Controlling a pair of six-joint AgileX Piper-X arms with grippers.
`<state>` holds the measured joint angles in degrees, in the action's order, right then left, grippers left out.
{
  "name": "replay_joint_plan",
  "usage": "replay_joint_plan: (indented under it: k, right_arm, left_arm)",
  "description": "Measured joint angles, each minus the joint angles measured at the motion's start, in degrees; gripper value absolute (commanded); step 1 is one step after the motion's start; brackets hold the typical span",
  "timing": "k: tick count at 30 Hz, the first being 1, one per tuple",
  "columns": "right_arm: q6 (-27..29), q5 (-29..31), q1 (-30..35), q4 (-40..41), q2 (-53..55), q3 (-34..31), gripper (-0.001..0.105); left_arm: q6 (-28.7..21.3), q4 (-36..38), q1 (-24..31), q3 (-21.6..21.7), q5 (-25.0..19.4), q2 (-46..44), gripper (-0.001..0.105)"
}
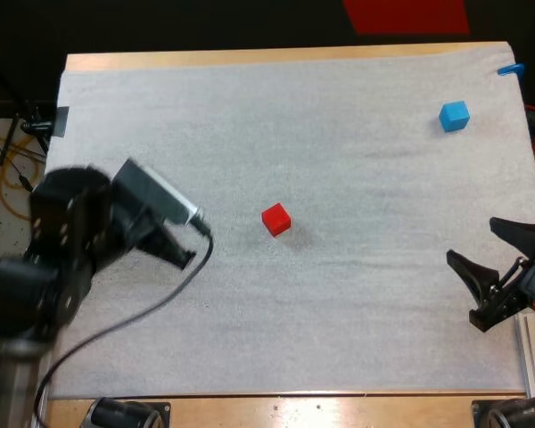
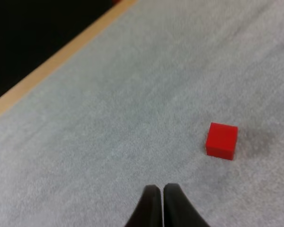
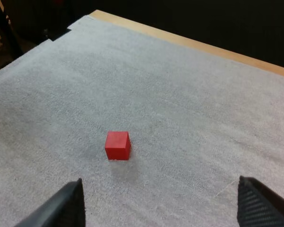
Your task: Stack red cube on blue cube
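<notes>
Red cube [image 1: 275, 219] lies at two o'clock from the clenched left gripper [image 2: 157, 188]: open it, then straddle squarely. Right gripper [image 1: 471, 240] stands spread.

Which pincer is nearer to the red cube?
Left. The left pincer is high up to the left of the red cube; the right pincer is farther, at the right edge of the mat.

A white, fuzzy mat [image 1: 339, 134] covers nearly all of the light wooden table [image 1: 250, 56]. The table's bare edge shows as thin strips at twelve and six o'clock. At nine o'clock, off the table, thin orange cables [image 1: 6, 147] loop on the floor.
</notes>
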<state>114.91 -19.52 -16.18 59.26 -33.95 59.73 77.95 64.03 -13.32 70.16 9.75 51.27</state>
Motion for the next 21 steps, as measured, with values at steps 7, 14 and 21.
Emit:
replay_joint_plan:
  k: [7, 14, 21]
  right_arm:
    - [0.0, 0.0, 0.0, 0.0, 0.0, 0.0, 0.065]
    - [0.0, 0.6, 0.0, 0.0, 0.0, 0.0, 0.065]
    - [0.0, 0.71, 0.0, 0.0, -1.26, 0.0, 0.065]
  left_arm:
    - [1.53, 2.37, 0.0, -3.84, 0.0, -9.36, 0.0]
    - [2.41, 6.78, 0.0, -7.5, 2.31, -16.19, 0.0]
    - [3.66, 10.85, 0.0, -13.1, 2.58, -22.68, 0.0]
